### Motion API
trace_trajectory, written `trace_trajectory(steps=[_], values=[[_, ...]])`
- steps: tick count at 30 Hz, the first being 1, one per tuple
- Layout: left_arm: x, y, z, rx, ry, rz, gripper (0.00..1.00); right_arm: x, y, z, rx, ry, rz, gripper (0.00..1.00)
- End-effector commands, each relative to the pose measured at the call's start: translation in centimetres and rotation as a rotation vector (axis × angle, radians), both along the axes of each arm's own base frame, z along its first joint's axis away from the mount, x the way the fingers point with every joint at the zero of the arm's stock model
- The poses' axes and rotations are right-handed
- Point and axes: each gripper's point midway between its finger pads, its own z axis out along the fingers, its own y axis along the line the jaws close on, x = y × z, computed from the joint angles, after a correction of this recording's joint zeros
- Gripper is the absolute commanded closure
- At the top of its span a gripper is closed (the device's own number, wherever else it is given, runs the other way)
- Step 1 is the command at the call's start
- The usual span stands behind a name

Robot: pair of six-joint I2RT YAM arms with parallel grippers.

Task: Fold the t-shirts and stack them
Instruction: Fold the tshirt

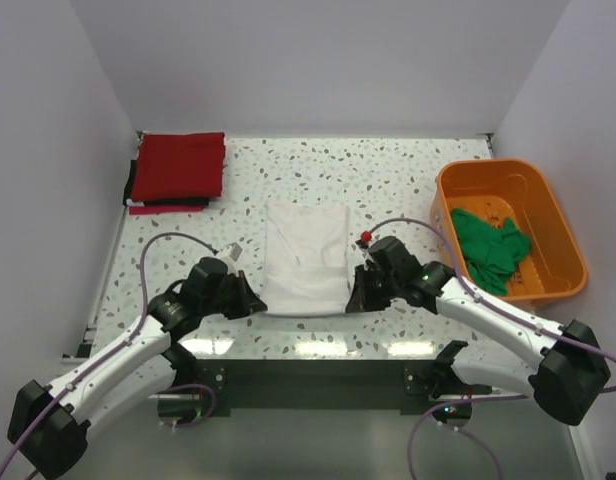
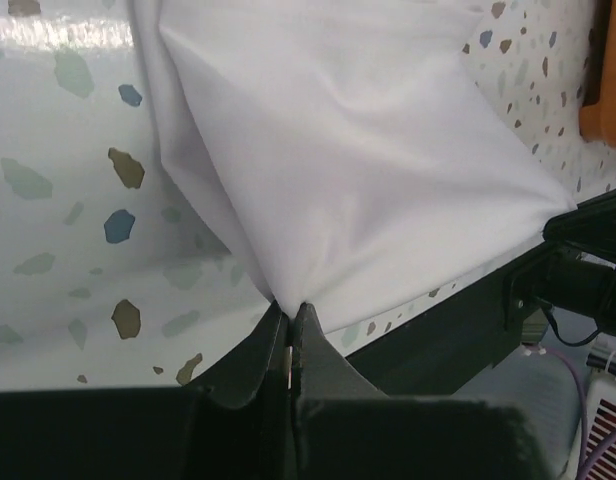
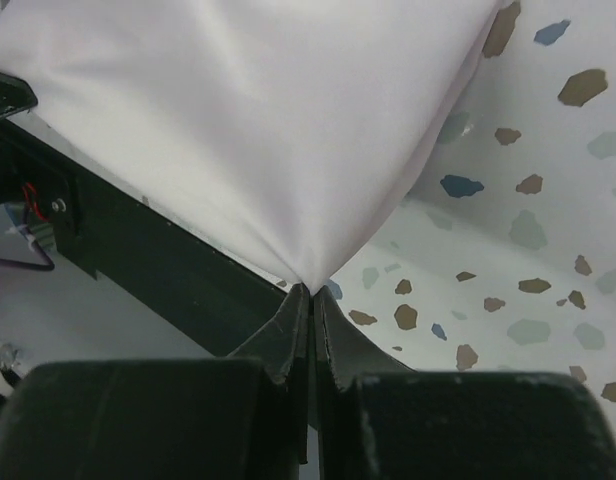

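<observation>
Two grippers are working, and both are pinched tight on the white shirt (image 1: 306, 255). The left gripper (image 2: 290, 310) holds one near corner and the right gripper (image 3: 310, 292) holds the other. The cloth fans away from each set of fingertips across the table (image 1: 408, 190).

My worry is how small each bite is. Only the very tip of a corner sits between the jaws, so I judge a quick pull could slide it free. The shirt looks already doubled, and I cannot tell whether each pinch holds every layer. If it holds only the top one, lifting would open the fold. If one arm leads the other, the edge will skew. Both hands also sit right at the table's near edge, so slack cloth could droop over it.

Counting, I see five shirts:
- one white shirt in my grip
- two red shirts (image 1: 178, 165), folded, far ahead and outward of the left hand
- one thin dark shirt (image 1: 168, 203) between the red ones
- one green shirt (image 1: 488, 245), crumpled, out beyond the right hand

The green one lies in the single orange tub (image 1: 493, 168).
</observation>
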Motion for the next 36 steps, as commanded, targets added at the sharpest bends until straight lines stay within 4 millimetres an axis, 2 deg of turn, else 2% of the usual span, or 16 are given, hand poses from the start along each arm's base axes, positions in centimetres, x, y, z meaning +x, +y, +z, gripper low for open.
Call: trace_trajectory(steps=[1,2,4,5,9,13,14,15,16,18,22,27,28,32,34,36], values=[[2.3,-0.3,3.4,0.025,-0.072,0.022,1.0,2.5,-0.1,4.0,-0.014,-0.135,-0.027,1.0],[3.1,-0.5,4.7,0.025,-0.1,0.032,1.0,3.1,-0.1,4.8,-0.02,-0.159,-0.03,1.0],[4.3,-0.3,5.3,0.055,-0.124,0.059,1.0,4.5,-0.5,6.5,-0.055,-0.217,-0.053,1.0],[5.2,-0.5,6.6,0.059,-0.161,0.068,1.0,4.9,-0.5,6.8,-0.062,-0.228,-0.062,1.0],[8.8,0.0,8.5,0.112,-0.237,0.17,1.0,7.8,-1.0,8.4,-0.073,-0.282,-0.135,1.0],[12.1,0.1,10.9,0.14,-0.293,0.224,1.0,11.1,-0.3,10.8,-0.007,-0.361,-0.18,1.0],[12.9,-0.1,12.0,0.132,-0.312,0.229,1.0,11.8,0.0,10.5,-0.007,-0.354,-0.177,1.0],[13.6,-0.2,11.7,0.142,-0.302,0.227,1.0,12.9,-0.1,11.0,0.004,-0.37,-0.19,1.0],[14.6,0.0,12.5,0.136,-0.319,0.244,1.0,13.6,0.1,11.8,0.022,-0.383,-0.194,1.0],[15.8,0.4,12.1,0.15,-0.303,0.261,1.0,15.3,0.2,11.7,0.038,-0.382,-0.193,1.0],[18.2,0.6,13.3,0.124,-0.338,0.276,1.0,17.7,0.5,12.4,0.065,-0.383,-0.193,1.0],[21.0,1.0,13.2,0.114,-0.346,0.287,1.0,20.1,0.3,12.3,0.069,-0.375,-0.204,1.0],[21.6,0.9,13.9,0.108,-0.362,0.284,1.0,20.4,0.3,12.1,0.07,-0.37,-0.208,1.0],[23.7,0.4,12.6,0.138,-0.342,0.268,1.0,21.9,-0.1,11.7,0.069,-0.363,-0.226,1.0],[24.7,0.3,12.9,0.136,-0.35,0.274,1.0,22.8,-0.5,11.4,0.07,-0.357,-0.238,1.0],[25.7,0.3,11.8,0.154,-0.334,0.273,1.0,23.9,-0.9,10.4,0.064,-0.34,-0.25,1.0]])
